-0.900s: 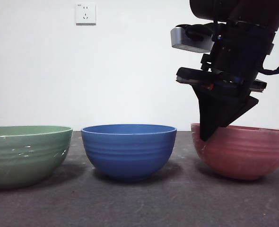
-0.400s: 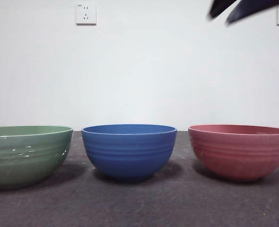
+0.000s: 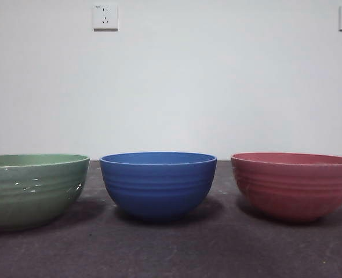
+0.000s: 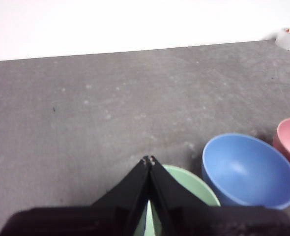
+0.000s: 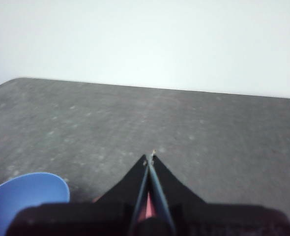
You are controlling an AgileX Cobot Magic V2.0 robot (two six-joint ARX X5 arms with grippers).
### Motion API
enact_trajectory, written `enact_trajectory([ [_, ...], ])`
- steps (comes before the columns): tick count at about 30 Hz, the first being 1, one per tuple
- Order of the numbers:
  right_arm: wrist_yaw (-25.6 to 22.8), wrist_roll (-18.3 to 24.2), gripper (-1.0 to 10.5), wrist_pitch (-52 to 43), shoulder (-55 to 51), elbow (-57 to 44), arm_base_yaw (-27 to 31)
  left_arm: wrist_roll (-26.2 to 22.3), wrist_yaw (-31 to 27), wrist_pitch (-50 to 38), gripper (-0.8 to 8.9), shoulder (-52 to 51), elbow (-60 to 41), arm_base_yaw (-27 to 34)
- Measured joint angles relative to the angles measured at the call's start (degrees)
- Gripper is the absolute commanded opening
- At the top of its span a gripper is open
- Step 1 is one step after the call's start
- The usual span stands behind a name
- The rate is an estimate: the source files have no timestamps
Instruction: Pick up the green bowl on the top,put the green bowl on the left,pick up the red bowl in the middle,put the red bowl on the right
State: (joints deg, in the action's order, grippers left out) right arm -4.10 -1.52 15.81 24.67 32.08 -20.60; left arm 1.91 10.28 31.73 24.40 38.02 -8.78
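The green bowl (image 3: 32, 188) stands upright on the table at the left. The red bowl (image 3: 294, 184) stands upright at the right. Neither arm shows in the front view. My left gripper (image 4: 149, 160) is shut and empty, high above the green bowl (image 4: 194, 189), whose rim shows past its jaws. My right gripper (image 5: 151, 156) is shut and empty, raised above the table; a sliver of the red bowl (image 5: 147, 205) shows between its jaws.
A blue bowl (image 3: 158, 183) stands between the two, also in the left wrist view (image 4: 248, 171) and the right wrist view (image 5: 24, 194). A white tape roll (image 4: 289, 38) lies at the table's far corner. Wall sockets (image 3: 105, 16) are on the back wall.
The right arm let go of the red bowl's rim and rose up out of the front view. The red bowl, slightly tilted before, has settled level; the green and blue bowls have not moved.
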Motion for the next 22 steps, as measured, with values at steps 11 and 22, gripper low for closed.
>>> enact_trajectory([
  [11, -7.23, -1.99, 0.0, 0.31, -0.46, -0.13, 0.00, 2.25, 0.02, 6.16, -0.04, -1.38, -2.03, 0.00],
  [22, -7.96, -2.16, 0.0, 0.37, -0.46, -0.13, 0.00, 1.11, -0.87, 6.60, -0.04, -2.27, -2.03, -0.09],
])
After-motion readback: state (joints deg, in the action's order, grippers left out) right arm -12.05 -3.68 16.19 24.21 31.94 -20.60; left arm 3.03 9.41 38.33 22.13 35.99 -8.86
